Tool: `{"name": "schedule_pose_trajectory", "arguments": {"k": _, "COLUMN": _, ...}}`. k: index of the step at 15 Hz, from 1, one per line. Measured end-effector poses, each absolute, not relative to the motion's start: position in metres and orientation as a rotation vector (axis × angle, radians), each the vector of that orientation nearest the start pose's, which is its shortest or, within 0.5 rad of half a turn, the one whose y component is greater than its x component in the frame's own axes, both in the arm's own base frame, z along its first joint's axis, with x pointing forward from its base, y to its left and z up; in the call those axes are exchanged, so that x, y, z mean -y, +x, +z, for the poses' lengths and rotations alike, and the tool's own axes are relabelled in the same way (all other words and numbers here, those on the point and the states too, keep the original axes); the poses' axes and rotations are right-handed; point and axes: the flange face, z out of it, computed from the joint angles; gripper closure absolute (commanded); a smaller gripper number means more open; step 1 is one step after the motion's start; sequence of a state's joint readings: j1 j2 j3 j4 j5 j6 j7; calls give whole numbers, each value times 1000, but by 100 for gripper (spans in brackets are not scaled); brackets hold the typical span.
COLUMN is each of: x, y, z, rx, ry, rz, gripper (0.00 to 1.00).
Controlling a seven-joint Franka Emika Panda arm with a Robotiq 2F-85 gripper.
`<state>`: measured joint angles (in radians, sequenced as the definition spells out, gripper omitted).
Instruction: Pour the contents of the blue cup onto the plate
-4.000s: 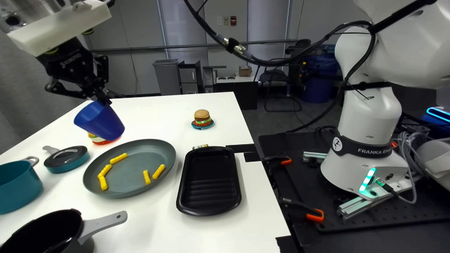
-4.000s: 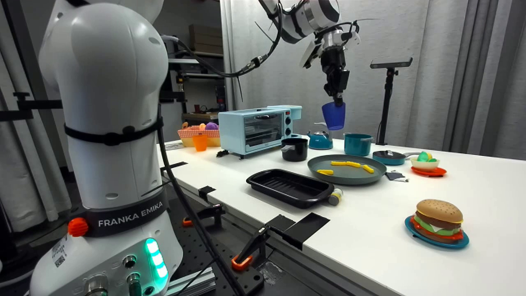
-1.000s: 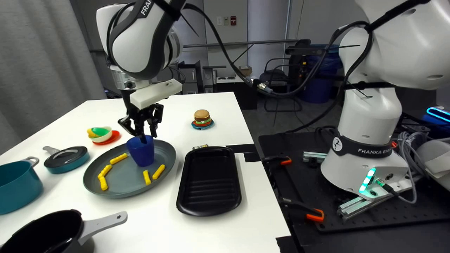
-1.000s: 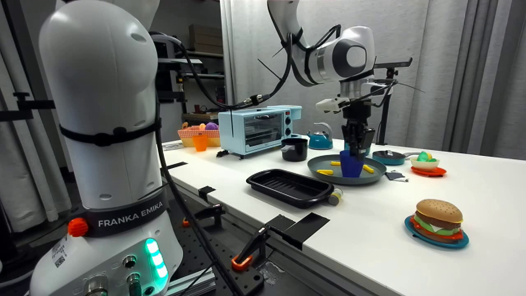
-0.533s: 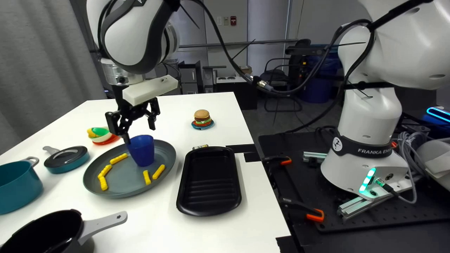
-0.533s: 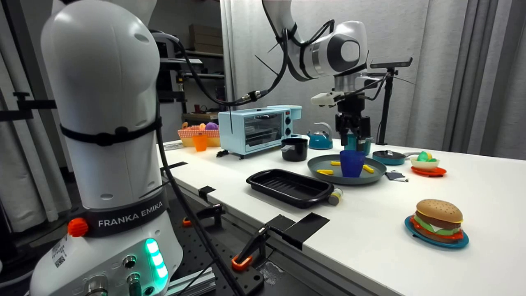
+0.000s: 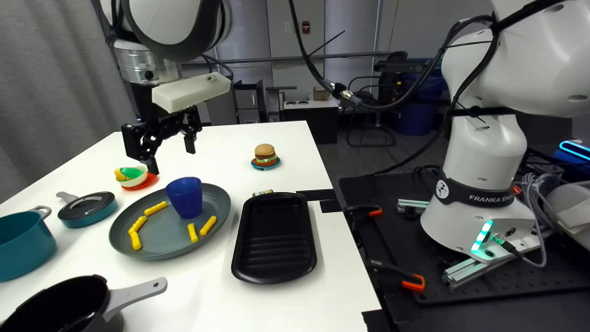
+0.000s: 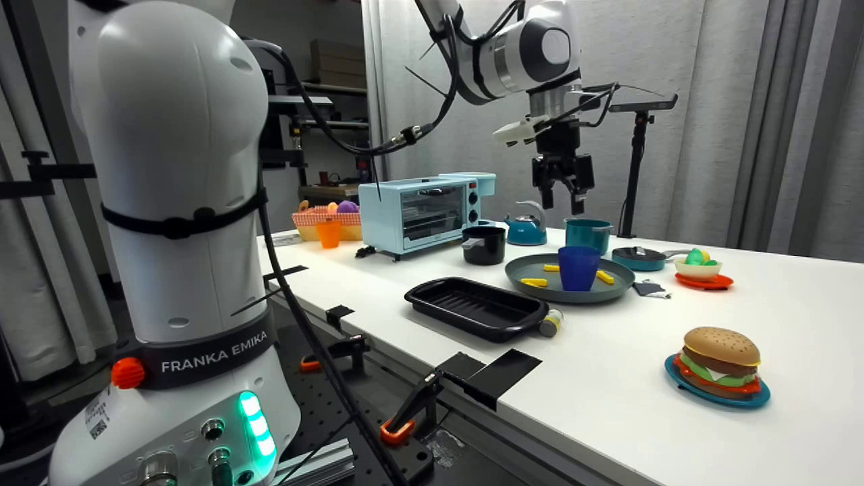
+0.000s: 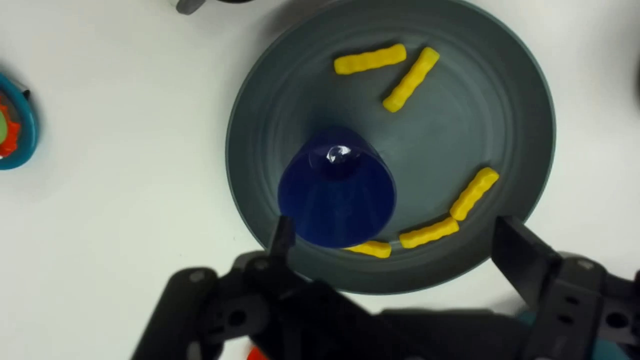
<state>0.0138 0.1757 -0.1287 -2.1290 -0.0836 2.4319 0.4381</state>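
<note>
Yellow sticks (image 9: 411,80), five: four in full sight in the wrist view, the fifth partly covered by the blue cup (image 9: 337,200). Cup interior: dark, one glint, its floor hard to make out. Burger toy (image 9: 7,131): cut off by the left edge of the wrist view. Teal pot (image 7: 23,244) and black pot (image 7: 60,304): cropped by the edges of an exterior view. Small can (image 7: 262,192): mostly behind the rim of the black grill pan (image 7: 275,249) there. Blue cup: upright on the grey-teal plate (image 7: 170,249), beside the sticks, below my gripper (image 7: 171,157) and off to one side. My two fingers (image 9: 520,255): spread wide, apart from the cup in both exterior views, though one tip overlaps its edge in the wrist view. Table (image 7: 295,304): white, flat, with black tape (image 8: 503,374) at one edge; it bears a light-blue toaster oven (image 8: 422,212), a kettle (image 8: 526,231) and an orange cup (image 8: 329,233). Room: grey curtains (image 8: 715,135), a grey bin (image 7: 219,103), a red wall box (image 7: 305,27); my white base (image 8: 175,378), its light strip (image 8: 257,424) lit green.
</note>
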Motion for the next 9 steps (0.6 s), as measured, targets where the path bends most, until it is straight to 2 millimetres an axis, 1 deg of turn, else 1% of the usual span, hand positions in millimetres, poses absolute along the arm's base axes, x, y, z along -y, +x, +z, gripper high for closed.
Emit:
{"name": "schedule_pose_trajectory", "arguments": {"k": 5, "x": 22, "y": 553, "z": 362, "rx": -595, "ry": -3150, "rz": -109, "gripper": 0}}
{"name": "schedule_pose_trajectory", "arguments": {"k": 9, "x": -8, "y": 531, "z": 371, "rx": -451, "ry": -3186, "rz": -1, "gripper": 0}}
